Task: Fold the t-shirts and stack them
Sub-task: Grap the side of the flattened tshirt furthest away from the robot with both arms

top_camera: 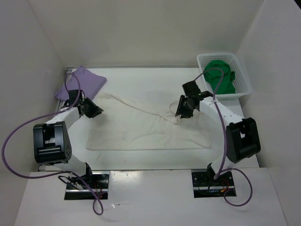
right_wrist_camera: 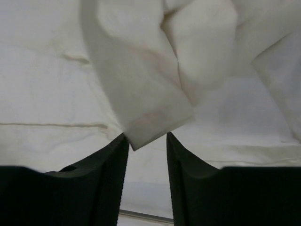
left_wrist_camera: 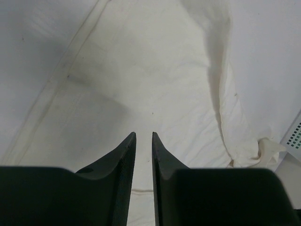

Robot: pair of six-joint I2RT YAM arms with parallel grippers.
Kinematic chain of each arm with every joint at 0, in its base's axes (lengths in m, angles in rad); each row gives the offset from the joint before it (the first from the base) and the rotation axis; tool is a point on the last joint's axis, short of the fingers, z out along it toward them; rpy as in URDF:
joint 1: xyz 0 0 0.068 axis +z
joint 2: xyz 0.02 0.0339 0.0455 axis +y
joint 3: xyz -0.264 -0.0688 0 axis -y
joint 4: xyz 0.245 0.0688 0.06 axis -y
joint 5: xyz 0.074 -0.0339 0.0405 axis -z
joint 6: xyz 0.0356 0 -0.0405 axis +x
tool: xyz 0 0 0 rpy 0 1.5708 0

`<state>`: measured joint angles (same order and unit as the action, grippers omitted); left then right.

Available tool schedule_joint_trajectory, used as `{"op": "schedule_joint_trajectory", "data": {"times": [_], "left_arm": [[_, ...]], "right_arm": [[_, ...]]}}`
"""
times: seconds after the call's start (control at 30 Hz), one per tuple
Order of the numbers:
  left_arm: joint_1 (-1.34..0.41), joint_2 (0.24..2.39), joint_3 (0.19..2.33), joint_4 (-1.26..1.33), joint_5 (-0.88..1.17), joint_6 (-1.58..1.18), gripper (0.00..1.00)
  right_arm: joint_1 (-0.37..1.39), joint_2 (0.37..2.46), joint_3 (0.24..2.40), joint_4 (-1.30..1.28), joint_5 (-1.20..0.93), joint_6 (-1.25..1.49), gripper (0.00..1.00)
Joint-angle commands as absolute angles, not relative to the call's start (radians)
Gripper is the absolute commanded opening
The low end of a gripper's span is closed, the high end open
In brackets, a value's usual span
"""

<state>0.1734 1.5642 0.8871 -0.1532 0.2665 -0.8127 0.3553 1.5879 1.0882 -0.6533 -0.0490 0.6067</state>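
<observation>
The cream white t-shirt (top_camera: 150,132) lies spread across the middle of the table, its top part pulled into a diagonal fold. My left gripper (top_camera: 95,112) hovers at its left edge. In the left wrist view, that gripper (left_wrist_camera: 143,134) has only a narrow gap, with nothing in it and cream cloth (left_wrist_camera: 141,70) below. My right gripper (top_camera: 182,113) is over the shirt's bunched right side. It stands open (right_wrist_camera: 146,136), and a loose flap of cloth (right_wrist_camera: 155,117) hangs just past its fingertips. The lavender t-shirt (top_camera: 82,82) lies folded at the back left. The green t-shirt (top_camera: 221,77) sits in the basket.
A white mesh basket (top_camera: 244,80) stands at the back right corner; its edge also shows in the left wrist view (left_wrist_camera: 295,134). White walls close in the table on the left, back and right. Purple cables loop from both arms.
</observation>
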Motion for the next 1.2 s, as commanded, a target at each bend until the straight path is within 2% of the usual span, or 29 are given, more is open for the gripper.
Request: {"op": "schedule_joint_trajectory", "data": {"times": [0.0,0.03,0.07,0.13,0.17,0.2,0.3,0.37,0.5,0.67,0.9,0.93,1.0,1.03,1.17], "left_arm": [[0.176,1.517,0.877,-0.141,0.267,-0.793,0.27],[0.176,1.517,0.877,-0.141,0.258,-0.793,0.27],[0.176,1.508,0.890,-0.141,0.258,-0.793,0.27],[0.176,1.508,0.900,-0.141,0.246,-0.793,0.27],[0.176,1.508,0.900,-0.150,0.245,-0.793,0.27],[0.176,1.508,0.910,-0.150,0.245,-0.793,0.27],[0.176,1.508,0.910,-0.150,0.236,-0.793,0.27],[0.176,1.499,0.910,-0.150,0.236,-0.793,0.28],[0.176,1.499,0.910,-0.141,0.236,-0.793,0.28],[0.176,1.529,0.937,-0.130,0.227,-0.793,0.28],[0.176,1.571,1.023,-0.152,0.193,-0.784,0.28],[0.176,1.581,1.023,-0.152,0.193,-0.784,0.28],[0.176,1.591,1.046,-0.152,0.193,-0.793,0.28],[0.176,1.600,1.055,-0.152,0.184,-0.793,0.28],[0.176,1.620,1.109,-0.152,0.155,-0.793,0.28]], "right_arm": [[0.282,1.489,1.247,-0.637,-0.038,0.566,0.40],[0.255,1.489,1.261,-0.637,-0.025,0.557,0.26],[0.246,1.511,1.273,-0.637,-0.015,0.548,0.21],[0.236,1.529,1.273,-0.618,0.006,0.519,0.12],[0.236,1.551,1.273,-0.618,0.006,0.518,0.12],[0.236,1.561,1.285,-0.618,-0.027,0.491,0.13],[0.251,1.574,1.313,-0.641,-0.052,0.473,0.42],[0.279,1.556,1.313,-0.669,-0.052,0.450,0.57],[0.324,1.493,1.304,-0.748,-0.052,0.396,0.66],[0.373,1.515,1.281,-0.762,-0.015,0.362,0.67],[0.494,1.649,1.370,-0.799,0.067,0.339,0.66],[0.494,1.660,1.370,-0.799,0.078,0.339,0.61],[0.494,1.681,1.381,-0.799,0.109,0.339,0.59],[0.494,1.681,1.391,-0.799,0.129,0.350,0.55],[0.494,1.700,1.414,-0.821,0.207,0.359,0.52]]}}
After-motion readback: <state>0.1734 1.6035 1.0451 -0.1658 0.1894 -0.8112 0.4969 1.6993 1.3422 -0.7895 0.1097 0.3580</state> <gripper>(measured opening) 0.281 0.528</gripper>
